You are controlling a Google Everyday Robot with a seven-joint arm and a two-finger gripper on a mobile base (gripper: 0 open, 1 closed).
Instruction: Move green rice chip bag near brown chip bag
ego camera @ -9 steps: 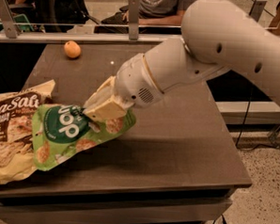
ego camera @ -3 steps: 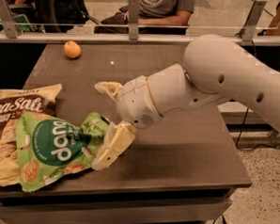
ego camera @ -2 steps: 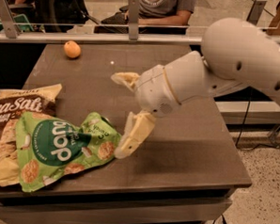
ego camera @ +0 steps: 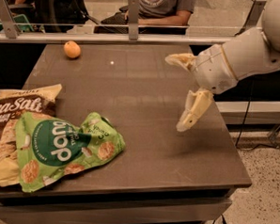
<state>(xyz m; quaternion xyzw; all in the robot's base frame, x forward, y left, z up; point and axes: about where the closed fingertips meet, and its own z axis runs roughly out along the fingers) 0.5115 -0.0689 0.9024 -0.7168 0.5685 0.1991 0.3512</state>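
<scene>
While the gripper (ego camera: 178, 93) hangs over the bench (ego camera: 142, 151) at right, two fingers (ego camera: 196, 107) apart, one green rice chip bag (ego camera: 62, 150) lies against, perhaps overlapping, one brown chip bag (ego camera: 13, 112); one orange (ego camera: 72, 49) sits beyond.

Two snack bags at the left front of the table (ego camera: 147, 152): one green rice chip bag (ego camera: 65, 147) and one brown chip bag (ego camera: 13, 109), overlapping. One orange (ego camera: 72, 49) near the table's far left corner. One gripper (ego camera: 175, 93) hanging over the table's right side, its two fingers (ego camera: 192, 111) spread wide apart. One person in a grey shirt (ego camera: 164, 7) beyond the table's far edge. One railing (ego camera: 181, 39) along that edge, with three upright posts.
</scene>
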